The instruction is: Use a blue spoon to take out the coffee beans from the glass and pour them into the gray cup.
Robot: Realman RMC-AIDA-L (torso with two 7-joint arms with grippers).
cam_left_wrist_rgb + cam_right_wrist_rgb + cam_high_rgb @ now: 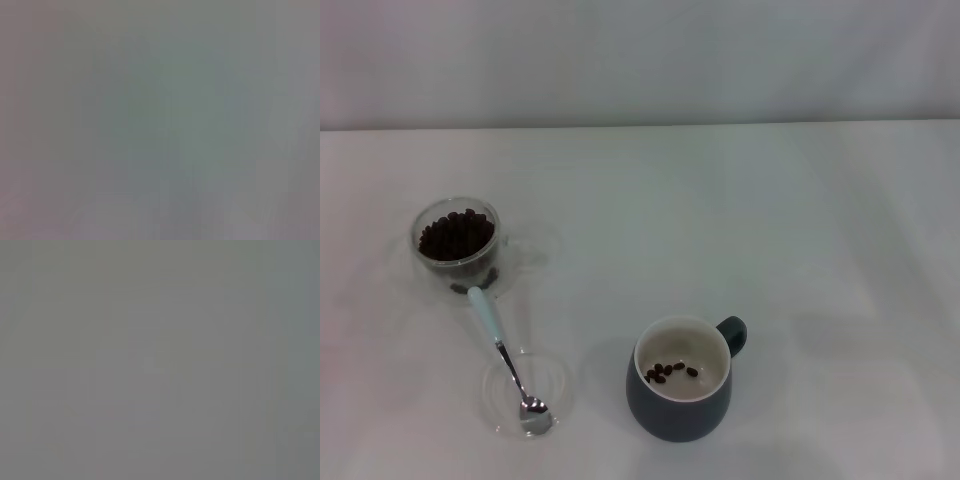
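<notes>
Here one glass [457,243], one gray cup [680,382] (about seven beans [669,372]), one blue spoon [506,358]; end effectors unseen.

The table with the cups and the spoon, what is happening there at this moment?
Nothing is being handled: neither gripper shows in any view. The glass at the robot's left is nearly full of coffee beans. The blue spoon lies free, its bowl resting in a clear saucer and its handle reaching toward the glass. The gray cup stands nearer the middle and holds only a few beans, so most of the transfer remains to be done.
</notes>
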